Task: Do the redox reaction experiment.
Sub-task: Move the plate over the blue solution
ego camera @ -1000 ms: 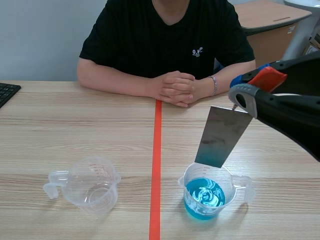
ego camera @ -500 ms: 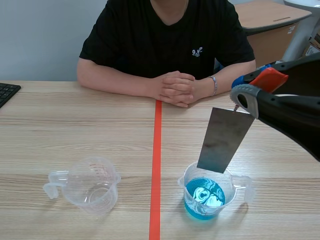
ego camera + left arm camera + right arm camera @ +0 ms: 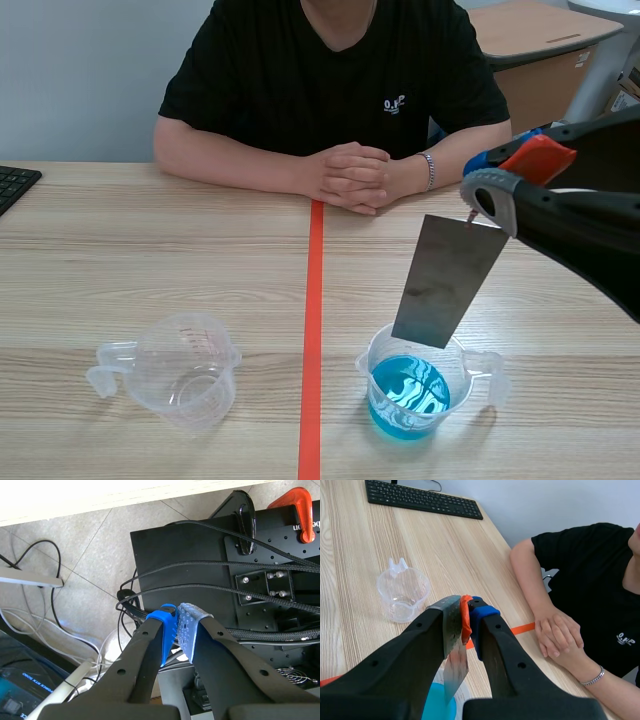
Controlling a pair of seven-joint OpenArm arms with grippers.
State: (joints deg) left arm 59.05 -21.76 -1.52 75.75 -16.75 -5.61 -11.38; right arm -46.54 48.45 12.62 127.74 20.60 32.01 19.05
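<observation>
Wood-grain desk (image 3: 120, 250) with an orange tape line down its middle. A person (image 3: 340, 80) sits across from me with hands folded, and a keyboard (image 3: 15, 185) lies at the far left edge.

Step in hand, as I judge it: bringing the metal into the solution. The dip itself is not yet made.

Right jaws: clamped on a red clip, whose tip holds the upper edge of the metal plate (image 3: 445, 285). The plate hangs down from the clip, tilted rather than plumb. Its lower edge is over the beaker (image 3: 372, 372) and, in the scene view, about level with the far rim. It appears to be above the blue liquid (image 3: 410, 395) and not in it. The right wrist view agrees: the plate's tip hangs over blue.

Left jaws: closed on nothing, pads (image 3: 167, 630) pressed together. They are parked below desk level over floor and cables, well apart from the work.

An empty beaker (image 3: 185, 372) stands across the tape line, untouched.

Next move calls for a straight descent, keeping the plate inside the rim. The beaker looks light, so a knock on its wall could tip it and spill the liquid. The grip should stay firm, since the plate hangs from the clip.
</observation>
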